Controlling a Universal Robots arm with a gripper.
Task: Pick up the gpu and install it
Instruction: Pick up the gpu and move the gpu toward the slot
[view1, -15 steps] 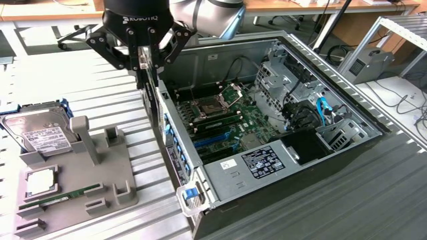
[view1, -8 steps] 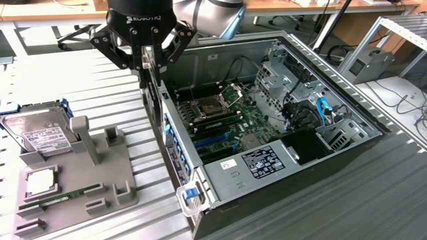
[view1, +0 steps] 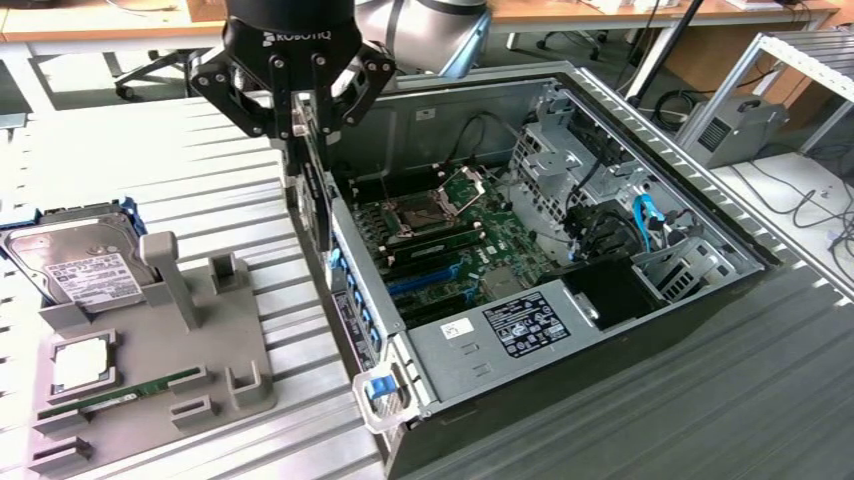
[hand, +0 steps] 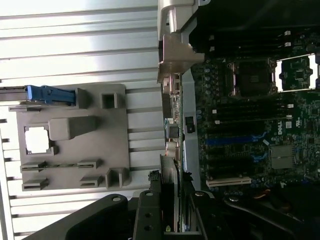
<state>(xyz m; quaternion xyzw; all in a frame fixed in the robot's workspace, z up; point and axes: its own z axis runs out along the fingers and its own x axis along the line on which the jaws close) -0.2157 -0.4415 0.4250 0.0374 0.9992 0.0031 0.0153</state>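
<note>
My claw (view1: 307, 125) pinches the gpu (view1: 311, 200), which hangs at six o'clock; the open computer case (view1: 627, 400) lies at four o'clock.

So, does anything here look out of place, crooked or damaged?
Nothing stands out. The gpu hangs upright in the gripper at the open computer case's wall on the exterior view's left. The hard drive, CPU and RAM stick sit tidily in the grey holder.

ROBOTIQ is printed in white on the black body of the gripper (view1: 310, 122). Print is also carried by the hard drive's label (view1: 94, 280) and the computer case's black sticker (view1: 525, 325), but it cannot be read.
</note>
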